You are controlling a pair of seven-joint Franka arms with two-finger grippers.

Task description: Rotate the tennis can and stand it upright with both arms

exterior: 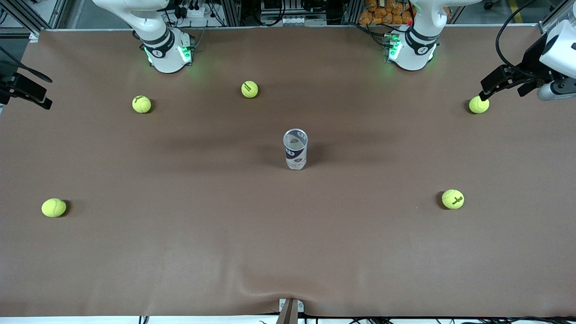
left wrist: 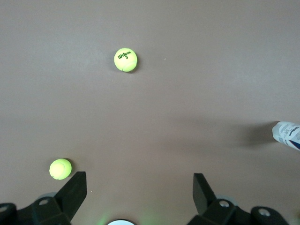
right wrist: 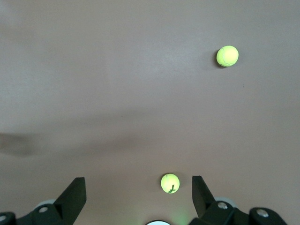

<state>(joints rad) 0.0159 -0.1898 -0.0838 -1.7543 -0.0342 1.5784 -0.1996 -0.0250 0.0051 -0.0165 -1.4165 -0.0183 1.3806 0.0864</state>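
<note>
The tennis can (exterior: 295, 149) stands upright in the middle of the table, open silvery rim up, with a white and dark blue label. Only an edge of it shows in the left wrist view (left wrist: 287, 135). My left gripper (left wrist: 139, 187) is open and empty, up in the air over the left arm's end of the table (exterior: 488, 87), well apart from the can. My right gripper (right wrist: 138, 190) is open and empty, up over the right arm's end of the table (exterior: 45, 92). Neither gripper touches the can.
Several yellow-green tennis balls lie scattered on the brown table: two near the right arm's base (exterior: 141, 104) (exterior: 249, 89), one below the left gripper (exterior: 479, 105), and two nearer the front camera (exterior: 452, 199) (exterior: 53, 207). Bare table surrounds the can.
</note>
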